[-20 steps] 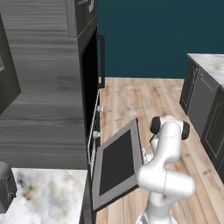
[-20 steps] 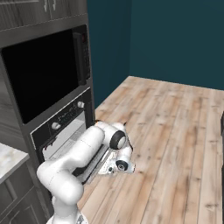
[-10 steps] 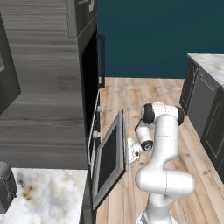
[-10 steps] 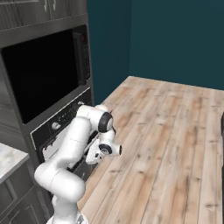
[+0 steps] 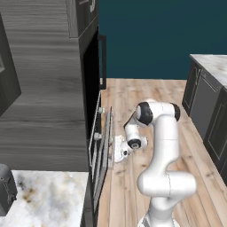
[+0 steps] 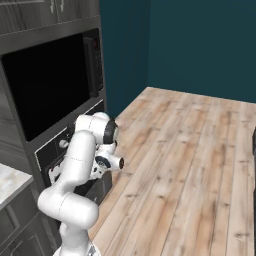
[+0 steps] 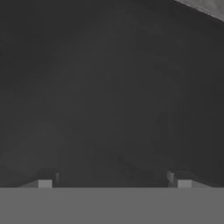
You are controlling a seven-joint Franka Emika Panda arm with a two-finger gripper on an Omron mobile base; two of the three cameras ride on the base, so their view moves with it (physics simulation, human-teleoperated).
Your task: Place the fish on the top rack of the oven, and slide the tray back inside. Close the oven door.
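Note:
The oven door stands almost upright, a narrow gap from the front of the oven. In the right base view the oven door shows as a dark panel below the knob strip. My gripper is against the door's outer face, also seen from the right. In the hand view my gripper is open, its tips wide apart with nothing between them, right up against the dark door glass. The fish and the top rack, or tray, are hidden behind the door.
Above the oven is a black compartment with a dark handle jutting out. A marble counter with a small toaster lies at lower left. Dark cabinets stand to the right across open wooden floor.
The oven door has swung up from about half open to nearly upright. My arm folded in toward the oven with the hand following the door.

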